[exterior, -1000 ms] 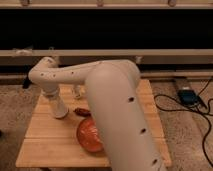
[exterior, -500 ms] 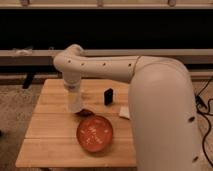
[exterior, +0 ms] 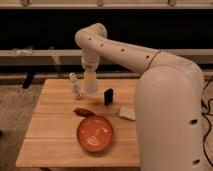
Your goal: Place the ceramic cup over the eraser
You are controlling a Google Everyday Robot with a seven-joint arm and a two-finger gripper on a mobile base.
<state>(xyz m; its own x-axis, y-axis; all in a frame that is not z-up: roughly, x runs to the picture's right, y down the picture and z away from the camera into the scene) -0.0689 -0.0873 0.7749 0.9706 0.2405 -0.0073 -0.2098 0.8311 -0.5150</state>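
Note:
The white ceramic cup (exterior: pixel 91 85) hangs under my gripper (exterior: pixel 90 77), which is shut on it, near the back of the wooden table (exterior: pixel 55 135). The cup is just left of the eraser (exterior: pixel 108 96), a small black block standing upright on the table, and a little apart from it. The arm reaches in from the right, over the table's back edge.
A slim whitish bottle (exterior: pixel 74 85) stands just left of the cup. A brown object (exterior: pixel 81 111) and an orange bowl (exterior: pixel 95 133) lie in front. A pale cream block (exterior: pixel 127 113) lies to the right of the bowl, partly behind my arm.
My gripper has moved right and toward the back of the table with the cup, from the left side to just beside the eraser.

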